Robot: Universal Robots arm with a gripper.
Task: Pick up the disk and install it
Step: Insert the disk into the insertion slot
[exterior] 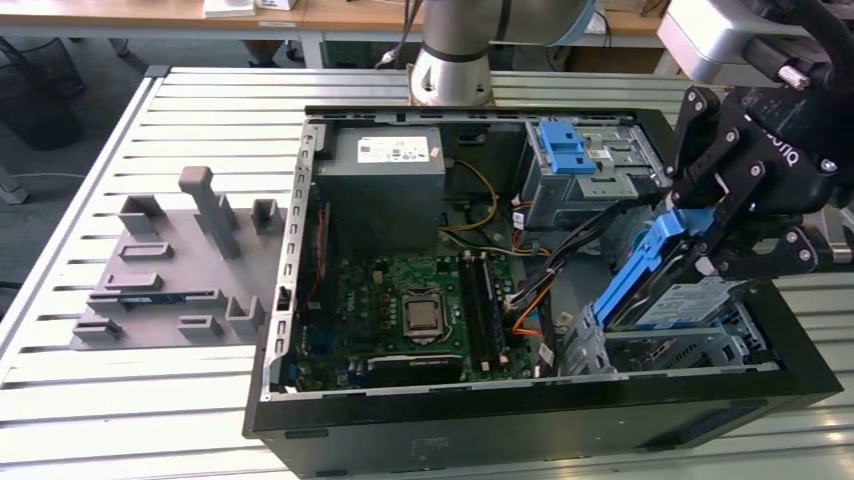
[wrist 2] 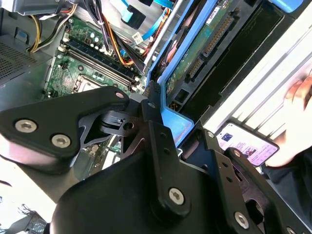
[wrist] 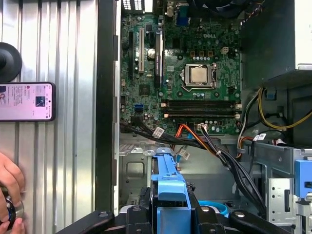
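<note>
Pincer (exterior: pixel 714 250) clamped on the disk (exterior: pixel 634 282); in the first wrist view I see it gripping either side of the blue rail. Disk is tilted steeply, its lower end at the metal drive cage (exterior: pixel 681 350) in the open case (exterior: pixel 534 420), on the exterior view's right. Motherboard (exterior: pixel 414 310) lies just beside. Case sits on the slatted worktop (exterior: pixel 134 400).

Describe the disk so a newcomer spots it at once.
On the slatted table sits an open black computer case. At its corner on the exterior view's right, the black gripper clamps a flat silver hard drive, tilted, blue-railed, unlike the level blue-latched bay.
</note>
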